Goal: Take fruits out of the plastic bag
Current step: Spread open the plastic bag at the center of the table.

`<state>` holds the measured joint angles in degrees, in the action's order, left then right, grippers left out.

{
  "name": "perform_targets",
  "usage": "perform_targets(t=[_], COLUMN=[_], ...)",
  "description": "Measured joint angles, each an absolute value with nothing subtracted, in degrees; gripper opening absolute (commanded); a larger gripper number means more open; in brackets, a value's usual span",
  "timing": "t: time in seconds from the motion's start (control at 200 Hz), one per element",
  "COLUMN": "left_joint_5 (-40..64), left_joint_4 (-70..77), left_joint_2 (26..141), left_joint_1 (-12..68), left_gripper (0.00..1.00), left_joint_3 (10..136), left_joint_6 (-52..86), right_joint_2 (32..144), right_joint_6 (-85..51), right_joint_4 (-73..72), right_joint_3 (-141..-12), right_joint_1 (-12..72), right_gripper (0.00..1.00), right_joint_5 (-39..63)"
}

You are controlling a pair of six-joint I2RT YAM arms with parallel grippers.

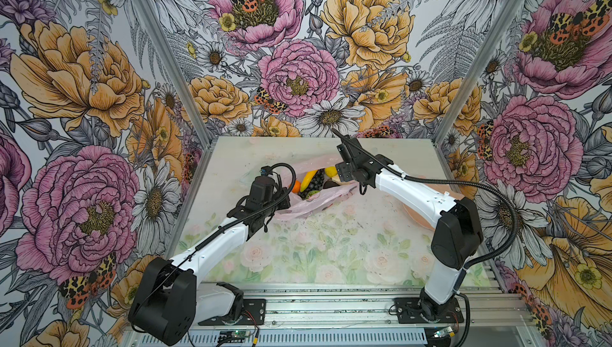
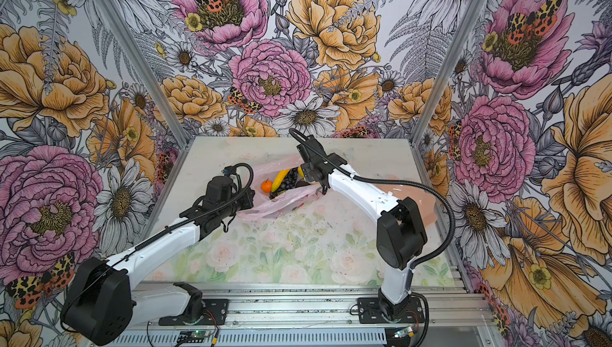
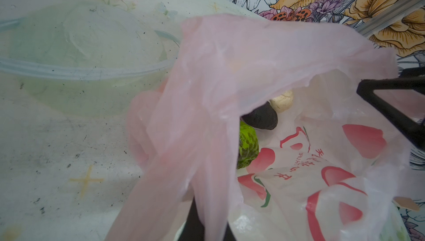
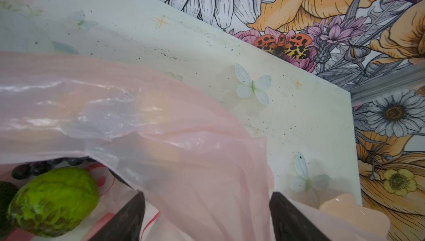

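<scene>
Right wrist view, entry one: the plastic bag [image 4: 161, 136], thin pink film, limp and light, likely slippery. It lies mid-table toward the far side, mouth gaping between both arms. Right gripper [image 4: 207, 219]: jaws stand wide, a fold of rim film slack between them, nothing pinched. Left gripper [image 3: 207, 228]: closed tight on the handle loop at the bag's left end, holding that edge up. Contents, all inside: banana [image 1: 308, 176], grape bunch [image 1: 316, 180], lemon [image 1: 331, 171], orange piece [image 2: 266, 185], lime-green ball [image 4: 53, 200], avocado [image 3: 259, 119], pear [image 3: 281, 100]. I judge them light and firm. The round ones could squirt from a pinch, so I would take the banana across its middle first. Bag: grip by loop or rim only.
</scene>
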<state>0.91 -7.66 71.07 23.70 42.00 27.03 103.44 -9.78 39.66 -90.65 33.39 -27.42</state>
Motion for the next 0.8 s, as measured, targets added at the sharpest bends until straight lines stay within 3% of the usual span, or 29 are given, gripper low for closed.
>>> perform_targets(t=[0.225, 0.295, 0.46, 0.55, 0.631, 0.801], left_joint_5=[0.93, 0.93, 2.42, 3.6, 4.64, 7.94], left_joint_4=[-7.73, -7.77, -6.72, -4.58, -1.48, 5.39], left_joint_2=[71.5, 71.77, 73.38, 75.11, 76.71, 79.96], left_joint_1=[22.79, 22.44, 19.68, 16.99, 15.18, 12.14], left_gripper=[0.0, 0.0, 0.0, 0.0, 0.0, 0.0], left_joint_3=[42.22, 42.22, 42.22, 42.22, 42.22, 42.22], left_joint_6=[27.03, 27.03, 27.05, 27.09, 27.05, 26.98], right_joint_2=[107.5, 110.41, 113.4, 113.25, 112.49, 105.36], right_joint_6=[-7.33, -6.66, -5.93, -6.31, -7.97, -12.53], right_joint_4=[39.99, 40.16, 40.07, 39.55, 38.09, 32.14], right_joint_3=[-90.61, -92.2, -95.83, -97.08, -96.16, -84.71], right_joint_1=[30.48, 29.19, 26.55, 25.78, 25.93, 25.87], right_gripper=[0.85, 0.73, 0.24, 0.08, 0.0, 0.0], right_joint_5=[-31.4, -29.93, -17.82, -10.52, -3.6, 10.76])
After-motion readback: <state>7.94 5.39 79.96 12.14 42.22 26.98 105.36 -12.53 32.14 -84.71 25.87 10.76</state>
